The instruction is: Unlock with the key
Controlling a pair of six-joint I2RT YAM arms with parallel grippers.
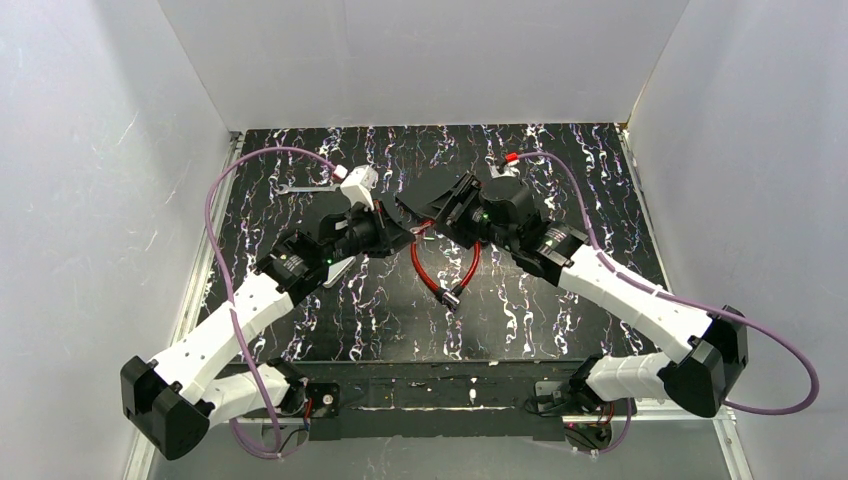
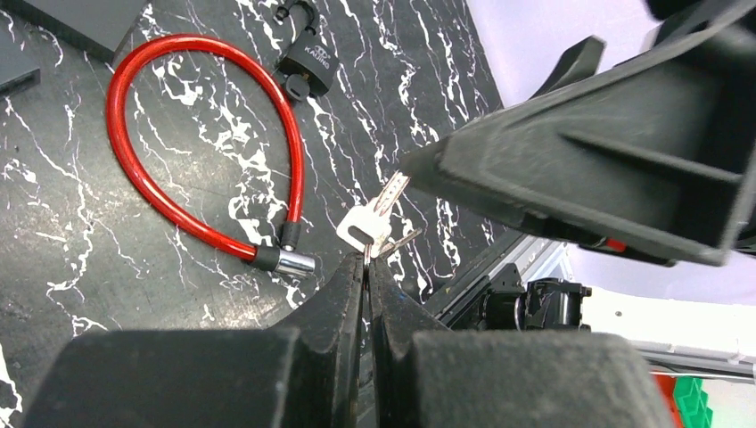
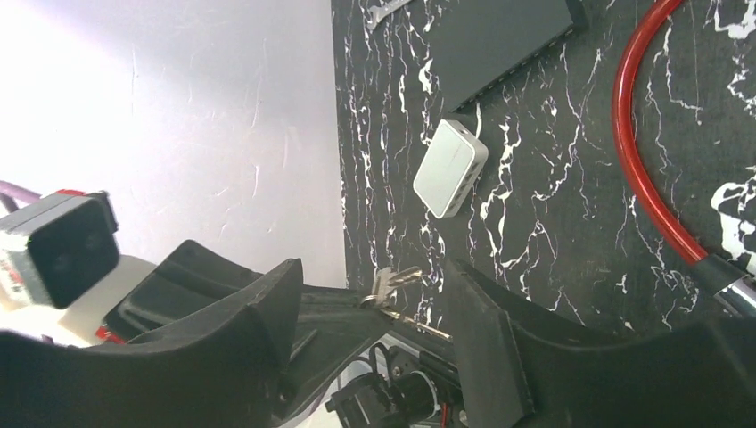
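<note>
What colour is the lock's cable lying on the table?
The cable is red, seen best in the left wrist view.

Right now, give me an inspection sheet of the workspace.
Surface: black marbled table.
Job's things: key held off the table; red cable lock lying flat, its cable end joined to the silver lock body.
Clutter: white box, flat black box, wrench.
Grippers: left gripper jaws shut on key; right gripper jaws open either side of it.
Cables: purple cables along both arms.
Surroundings: white walls.
</note>
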